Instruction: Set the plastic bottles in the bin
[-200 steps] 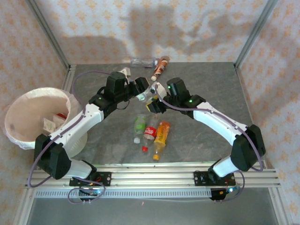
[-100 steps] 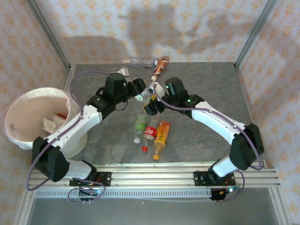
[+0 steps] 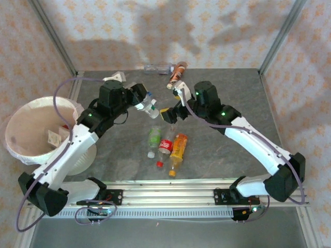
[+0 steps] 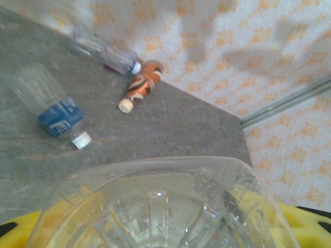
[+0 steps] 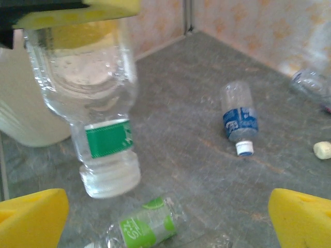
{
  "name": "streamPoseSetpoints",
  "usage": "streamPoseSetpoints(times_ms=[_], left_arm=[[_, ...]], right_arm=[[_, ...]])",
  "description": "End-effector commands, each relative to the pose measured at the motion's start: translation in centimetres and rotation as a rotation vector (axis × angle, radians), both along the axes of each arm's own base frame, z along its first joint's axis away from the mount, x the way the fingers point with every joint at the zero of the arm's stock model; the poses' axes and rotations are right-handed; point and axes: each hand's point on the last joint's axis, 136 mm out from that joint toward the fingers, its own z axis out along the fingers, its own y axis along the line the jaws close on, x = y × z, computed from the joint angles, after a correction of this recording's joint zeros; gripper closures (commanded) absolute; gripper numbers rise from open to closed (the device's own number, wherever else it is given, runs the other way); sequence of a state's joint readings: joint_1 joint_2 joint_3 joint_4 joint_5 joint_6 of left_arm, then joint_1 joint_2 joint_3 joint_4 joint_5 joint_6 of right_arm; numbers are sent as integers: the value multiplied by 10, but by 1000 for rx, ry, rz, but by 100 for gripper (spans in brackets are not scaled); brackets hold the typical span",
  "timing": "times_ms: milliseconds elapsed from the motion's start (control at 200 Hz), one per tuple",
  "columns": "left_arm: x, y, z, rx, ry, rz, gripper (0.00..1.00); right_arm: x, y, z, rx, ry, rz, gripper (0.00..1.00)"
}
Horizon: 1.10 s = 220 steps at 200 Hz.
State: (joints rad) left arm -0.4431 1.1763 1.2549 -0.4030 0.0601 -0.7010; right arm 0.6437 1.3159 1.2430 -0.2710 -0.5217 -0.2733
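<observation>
My left gripper [image 3: 140,99] is clamped on a clear green-labelled bottle [image 3: 150,107], up in the air over the table [image 3: 232,93], right of the bin [image 3: 26,129]. My right gripper [image 3: 169,114] hangs wide open just beside it, holding nothing

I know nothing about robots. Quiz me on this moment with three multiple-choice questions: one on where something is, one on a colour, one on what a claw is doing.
1. Where does the brown-labelled bottle lie?
A) at the far edge of the table
B) at its near edge
C) at its middle

2. What colour is the label on the held bottle in the left gripper?
A) red
B) green
C) blue

3. How is the right gripper?
A) shut tight on nothing
B) shut on a bottle
C) open, holding nothing

Answers:
1 A: the top view shows it at the far edge.
2 B: the right wrist view shows a green band.
3 C: its yellow fingers stand far apart with nothing clamped between them.
</observation>
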Motion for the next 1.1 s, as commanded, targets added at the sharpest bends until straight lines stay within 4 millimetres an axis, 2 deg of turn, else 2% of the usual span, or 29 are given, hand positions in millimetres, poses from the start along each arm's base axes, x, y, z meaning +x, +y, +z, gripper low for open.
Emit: streamPoseSetpoints(times_ms=[0, 155, 335, 480, 565, 741, 796, 851, 901, 961, 1096], left_arm=[[-23, 42, 44, 119, -94, 109, 49], [-60, 104, 82, 238, -156, 332, 49], [-106, 160, 121, 397, -223, 518, 49], [-144, 200, 151, 502, -254, 663, 49], [-167, 225, 160, 571, -255, 792, 49], [-190, 255, 160, 817, -128, 998, 49], [-189, 262, 156, 926, -48, 1048, 48], [-180, 269, 143, 1002, 41, 1053, 47], [-171, 279, 125, 1000, 125, 1020, 48], [-169, 291, 108, 975, 214, 1019, 50], [-174, 308, 92, 927, 256, 1073, 50]], right_arm=[[13, -11, 28, 90, -10, -142, 1], [34, -33, 42, 163, -83, -328, 1], [63, -60, 29, 151, -124, -552, 1], [76, -71, 19, 124, -85, -668, 1], [82, -77, 19, 137, -92, -720, 1], [87, -81, 21, 169, -115, -763, 1], [90, -84, 19, 173, -113, -785, 1], [91, -85, 18, 180, -113, -798, 1], [92, -86, 18, 186, -110, -807, 1], [92, -87, 17, 188, -107, -812, 1], [91, -93, 15, 175, -105, -827, 1]])
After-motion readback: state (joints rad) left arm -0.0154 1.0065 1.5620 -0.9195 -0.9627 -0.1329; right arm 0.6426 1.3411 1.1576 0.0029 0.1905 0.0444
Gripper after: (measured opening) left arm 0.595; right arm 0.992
